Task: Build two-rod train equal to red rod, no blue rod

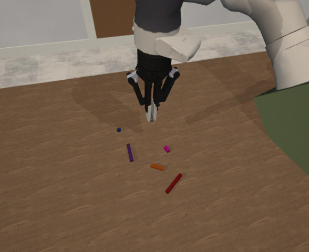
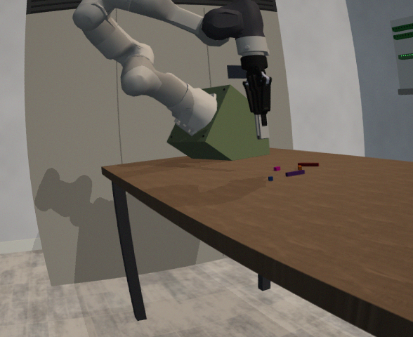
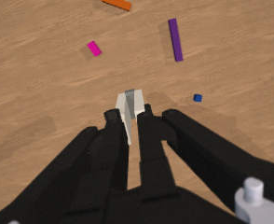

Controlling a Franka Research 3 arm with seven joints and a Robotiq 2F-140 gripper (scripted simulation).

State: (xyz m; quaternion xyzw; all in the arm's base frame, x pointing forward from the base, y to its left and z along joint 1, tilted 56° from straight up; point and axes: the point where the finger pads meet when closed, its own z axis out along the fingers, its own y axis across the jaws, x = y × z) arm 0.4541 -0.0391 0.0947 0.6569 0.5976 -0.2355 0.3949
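My gripper (image 1: pixel 151 115) hangs above the table, behind the group of rods, and is shut on a grey rod (image 3: pixel 130 93) that shows as a grey strip between the white finger pads. On the table lie a red rod (image 1: pixel 173 183), an orange rod (image 1: pixel 157 166) just left of it, a small magenta rod (image 1: pixel 166 148), a purple rod (image 1: pixel 129 152) and a tiny blue rod (image 1: pixel 119 129). All of them lie apart from each other. The wrist view shows the magenta rod (image 3: pixel 94 49), the purple rod (image 3: pixel 175 39), the blue rod (image 3: pixel 198 98) and an end of the orange rod (image 3: pixel 116 4) below the fingers.
The robot's green base block (image 1: pixel 290 127) stands at the right of the table, and it also shows in the exterior view (image 2: pixel 228 126). The table's front edge (image 2: pixel 185 221) runs left of the rods in that view.
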